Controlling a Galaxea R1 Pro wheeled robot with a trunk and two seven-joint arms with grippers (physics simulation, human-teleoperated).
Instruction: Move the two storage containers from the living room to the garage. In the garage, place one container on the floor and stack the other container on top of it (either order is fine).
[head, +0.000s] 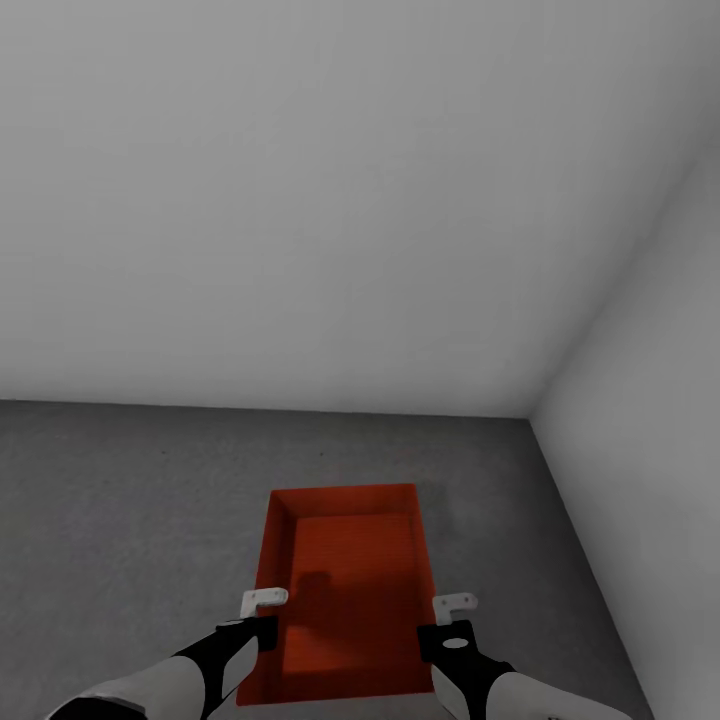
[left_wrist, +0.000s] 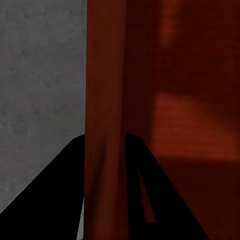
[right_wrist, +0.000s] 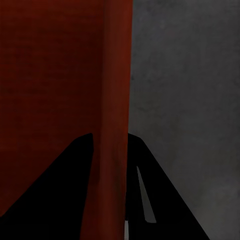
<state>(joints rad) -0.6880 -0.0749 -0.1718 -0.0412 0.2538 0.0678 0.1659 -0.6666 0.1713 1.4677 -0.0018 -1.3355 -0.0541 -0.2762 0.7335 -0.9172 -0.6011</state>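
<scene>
- Head view: one orange-red storage container (head: 345, 590) sits low over the dark grey garage floor (head: 120, 500), near the corner of pale walls (head: 350, 200); whether it touches down cannot be told.
- Left gripper (head: 262, 601) pinches its left long wall, right gripper (head: 452, 605) the right wall; each wrist view shows a wall between dark fingers.
- Best practice, by this reading: lower both sides level, then release together.
</scene>
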